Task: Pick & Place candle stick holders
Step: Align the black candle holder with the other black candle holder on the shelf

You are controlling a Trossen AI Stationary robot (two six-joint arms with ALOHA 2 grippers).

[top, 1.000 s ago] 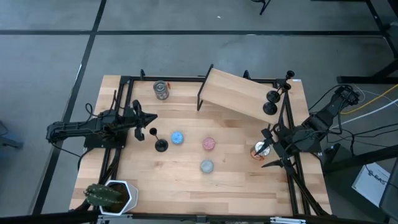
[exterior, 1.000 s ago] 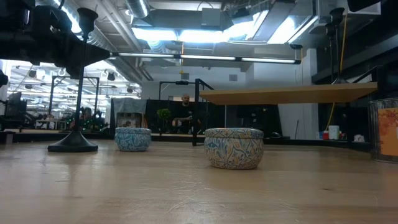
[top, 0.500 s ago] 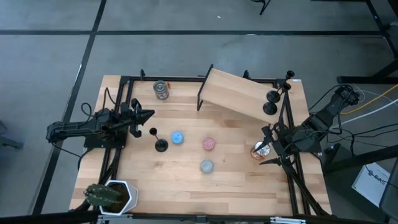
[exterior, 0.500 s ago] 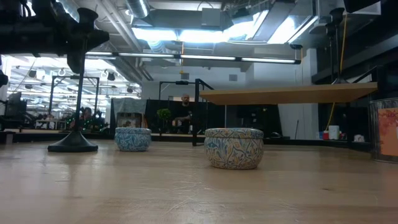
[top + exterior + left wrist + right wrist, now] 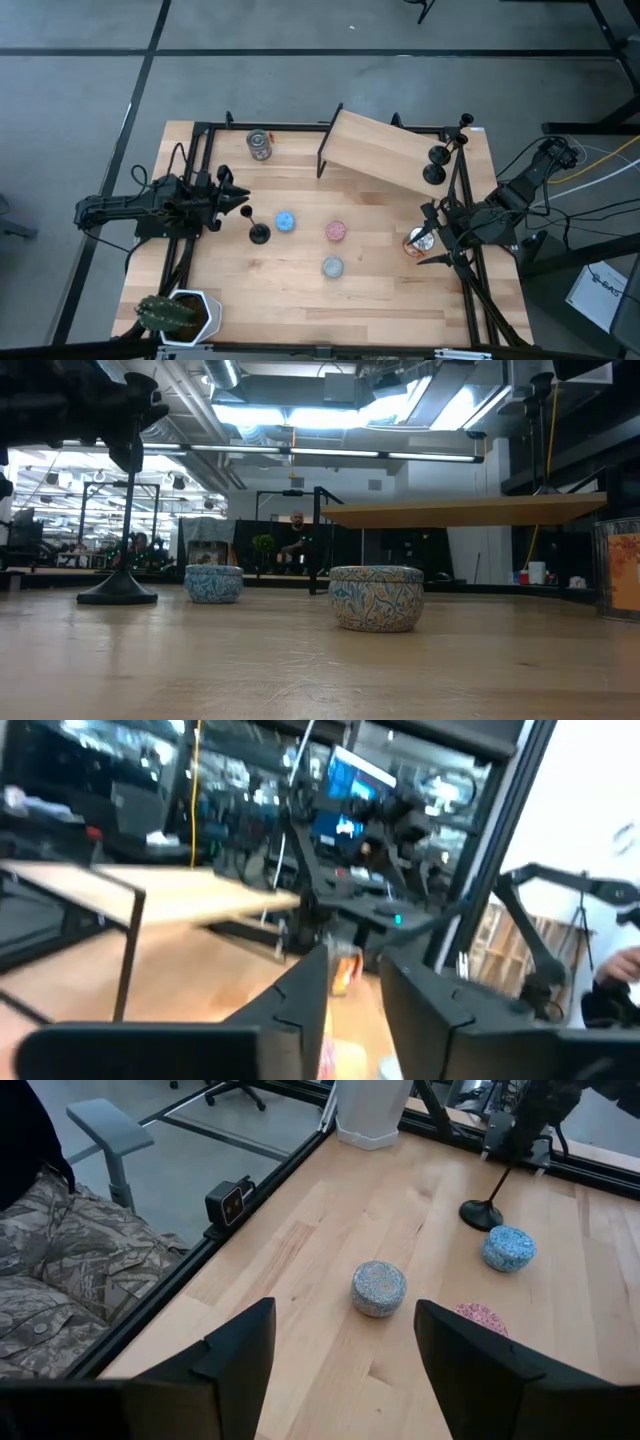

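Plainly visible at 9 o'clock on the counter [image 5: 380,290]: one candle stick holder [image 5: 258,234], upright on its round base, free-standing, just beside a blue disc [image 5: 285,221] at its 2 o'clock. Probably set there for a level sideways reach at the stem.

Just off the cup top, toward 10 o'clock: the left end effector [image 5: 238,202], held level at stem height, fingers slightly parted with nothing between them in the left wrist view. Reads as release or approach; cannot say which.

Over at 1 o'clock by the tilted board: two more candle stick holders [image 5: 434,164], untouched.

Parked at 4 o'clock beside a shiny can [image 5: 416,243]: the right end effector [image 5: 342,1308], spread wide, gripping nothing, waiting.
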